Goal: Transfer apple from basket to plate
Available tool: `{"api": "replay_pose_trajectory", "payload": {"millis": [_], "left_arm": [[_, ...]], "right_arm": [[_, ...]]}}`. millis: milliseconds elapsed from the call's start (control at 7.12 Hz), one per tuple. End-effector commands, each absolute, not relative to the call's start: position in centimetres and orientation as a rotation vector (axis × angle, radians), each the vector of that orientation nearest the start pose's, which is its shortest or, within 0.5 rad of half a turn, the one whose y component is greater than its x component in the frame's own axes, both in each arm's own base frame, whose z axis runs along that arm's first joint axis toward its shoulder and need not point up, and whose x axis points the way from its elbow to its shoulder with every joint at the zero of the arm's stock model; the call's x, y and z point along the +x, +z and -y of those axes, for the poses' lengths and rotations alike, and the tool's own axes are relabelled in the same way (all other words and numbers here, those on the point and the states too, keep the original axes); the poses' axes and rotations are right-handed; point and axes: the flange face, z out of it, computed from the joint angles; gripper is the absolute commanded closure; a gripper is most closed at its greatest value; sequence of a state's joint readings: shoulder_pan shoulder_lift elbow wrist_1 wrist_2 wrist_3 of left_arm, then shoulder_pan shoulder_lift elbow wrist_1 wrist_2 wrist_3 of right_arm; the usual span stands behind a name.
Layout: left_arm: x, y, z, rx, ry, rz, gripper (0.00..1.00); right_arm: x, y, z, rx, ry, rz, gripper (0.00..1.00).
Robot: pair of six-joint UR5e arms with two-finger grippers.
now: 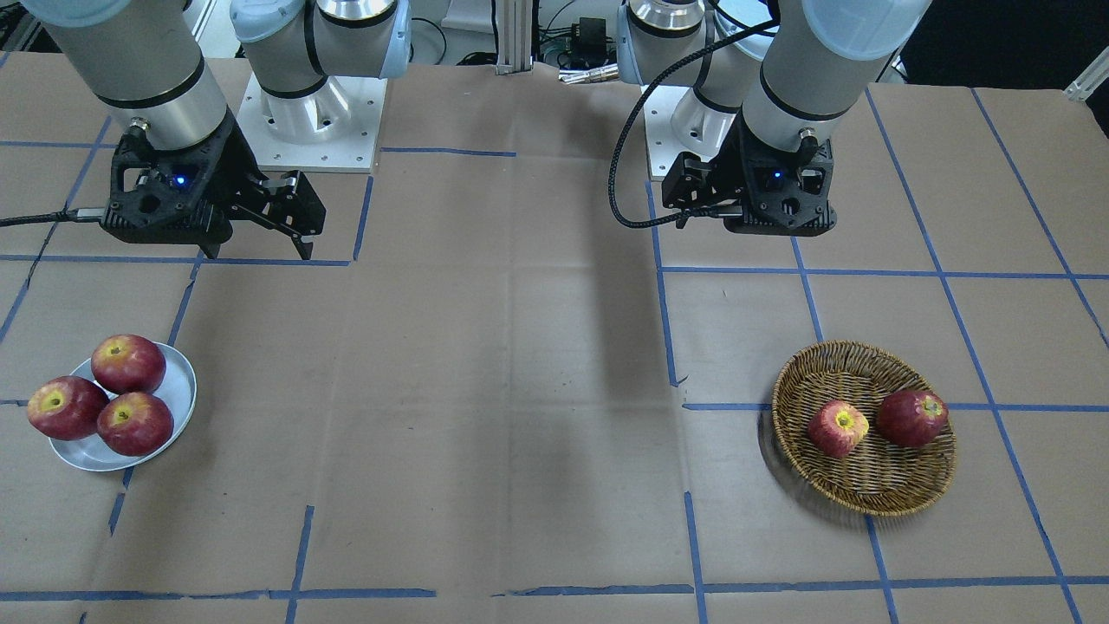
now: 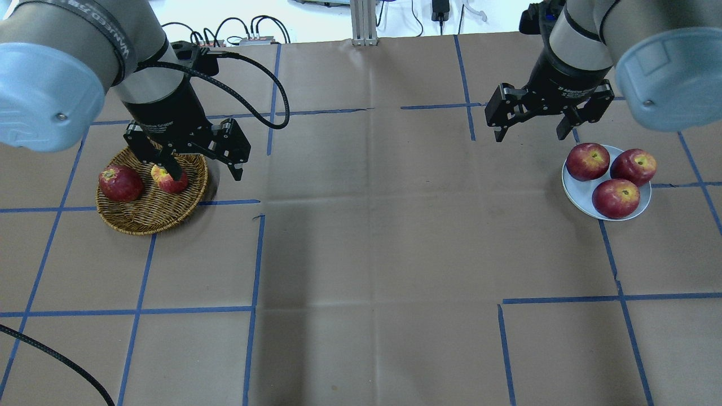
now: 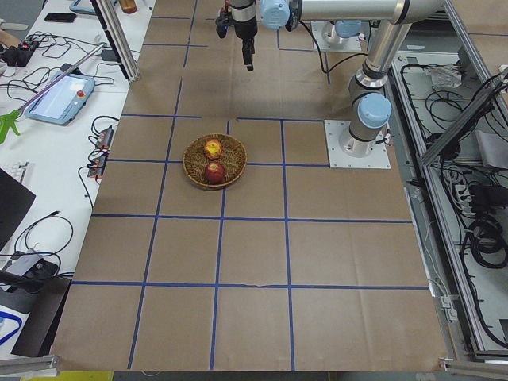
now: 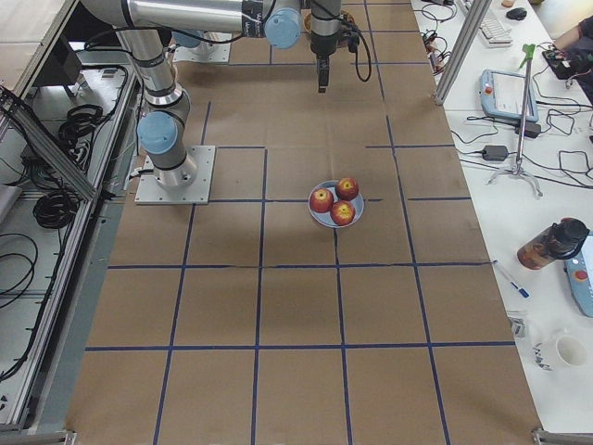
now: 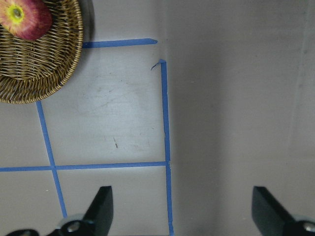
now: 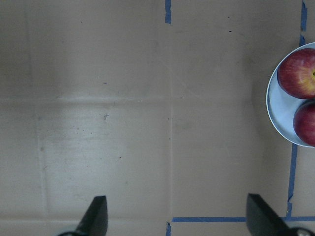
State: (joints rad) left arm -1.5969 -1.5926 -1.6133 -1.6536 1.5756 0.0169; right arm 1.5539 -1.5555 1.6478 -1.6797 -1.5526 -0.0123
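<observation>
The pale streaky apple [image 1: 838,427] with a yellow stem patch lies in the wicker basket [image 1: 875,485] beside a dark red apple [image 1: 911,417]. In the overhead view my left gripper [image 2: 206,169] hangs open and empty above the basket's [image 2: 146,217] inner edge, and one finger partly hides the apple [image 2: 169,179]. The left wrist view shows the apple [image 5: 24,17] and basket [image 5: 44,64] at top left. The white plate [image 2: 574,186] holds three deep-red apples. My right gripper [image 2: 530,132] hangs open and empty just beyond the plate's inner side.
Brown paper with blue tape lines covers the table. The two arm bases [image 1: 312,121] stand at the robot's edge. The plate's rim [image 6: 280,108] shows at the right of the right wrist view.
</observation>
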Motion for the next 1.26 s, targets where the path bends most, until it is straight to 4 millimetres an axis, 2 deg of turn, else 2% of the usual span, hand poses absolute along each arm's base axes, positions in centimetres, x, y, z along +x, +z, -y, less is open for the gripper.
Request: {"api": "replay_pose_trajectory", "payload": {"millis": [0, 562, 702, 1124], "left_arm": [[-14.54, 44.90, 48.15, 0.068, 0.231, -3.127, 0.00], [-14.48, 44.69, 48.32, 0.072, 0.236, -3.127, 0.00], [-14.73, 44.13, 48.44, 0.079, 0.250, -3.128, 0.00], [-14.77, 44.56, 48.55, 0.082, 0.235, -3.125, 0.00]], "right_arm": [[12.67, 45.35, 50.06, 0.007, -0.027, -3.123, 0.00], [12.67, 45.35, 50.06, 0.007, -0.027, -3.123, 0.00], [12.67, 45.35, 50.06, 0.007, -0.027, -3.123, 0.00], [12.67, 45.35, 50.06, 0.007, -0.027, -3.123, 0.00]]}}
